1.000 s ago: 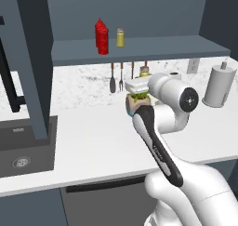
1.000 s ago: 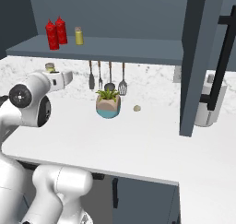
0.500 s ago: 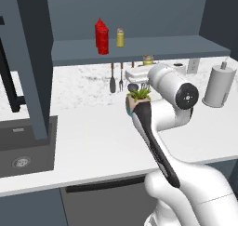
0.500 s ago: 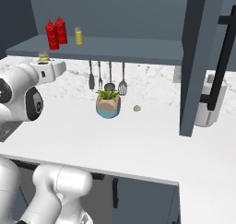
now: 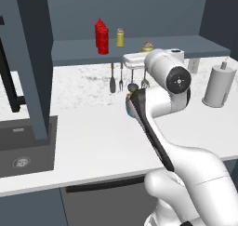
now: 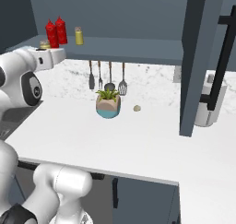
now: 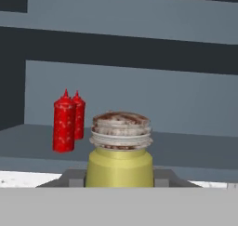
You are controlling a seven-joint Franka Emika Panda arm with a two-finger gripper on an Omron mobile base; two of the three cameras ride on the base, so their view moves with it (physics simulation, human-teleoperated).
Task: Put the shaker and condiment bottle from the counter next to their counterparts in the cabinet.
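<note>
My gripper is shut on the shaker, an olive-yellow jar with a tan cap held upright between the fingers. The held shaker hangs at about shelf height just in front of the cabinet shelf, well above the white counter. Two red condiment bottles stand side by side on the shelf with a second shaker to their right. From the right base view the held shaker sits on the hand, just left of the bottles' lower part.
A potted plant and a small round item sit on the counter under hanging utensils. A grey canister stands at the right. An open dark cabinet door hangs over the counter. A sink lies at the left.
The arm has lifted the shaker from about plant height above the counter up to shelf level and carried it closer to the cabinet. The jaws stay shut on it.
</note>
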